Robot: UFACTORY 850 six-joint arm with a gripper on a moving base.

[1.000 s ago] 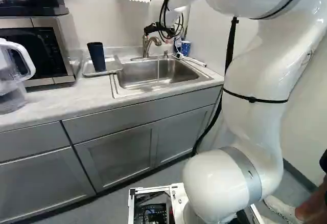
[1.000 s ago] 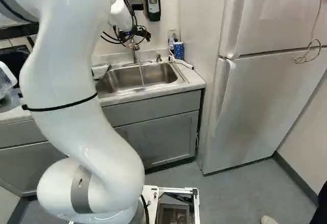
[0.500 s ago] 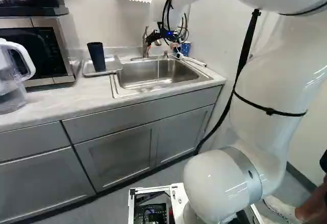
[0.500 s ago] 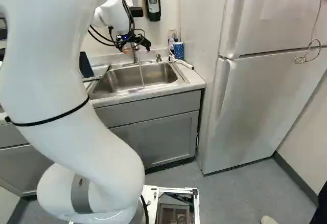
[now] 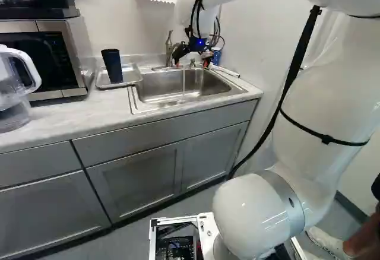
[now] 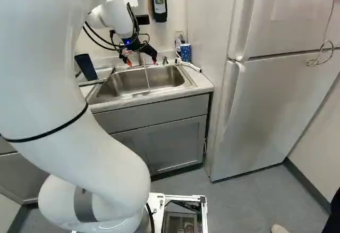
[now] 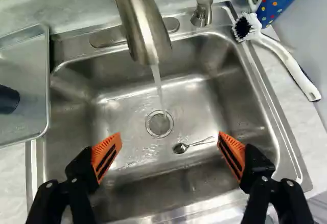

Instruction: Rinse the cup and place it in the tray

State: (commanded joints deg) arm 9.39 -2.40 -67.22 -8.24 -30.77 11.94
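Left base view: the arm (image 5: 323,100) has just brought its gripper (image 7: 169,136) down over the sink (image 5: 155,83), spread wide and empty, with the dark cup (image 5: 112,66) standing in the tray (image 5: 132,75), upper left, so maybe only the running tap (image 7: 140,24) remains.

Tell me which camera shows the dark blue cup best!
The left base view, because it shows the whole cup on the tray with nothing in front. The right base view has it right by the arm's edge, and the wrist view catches only a bit of it.
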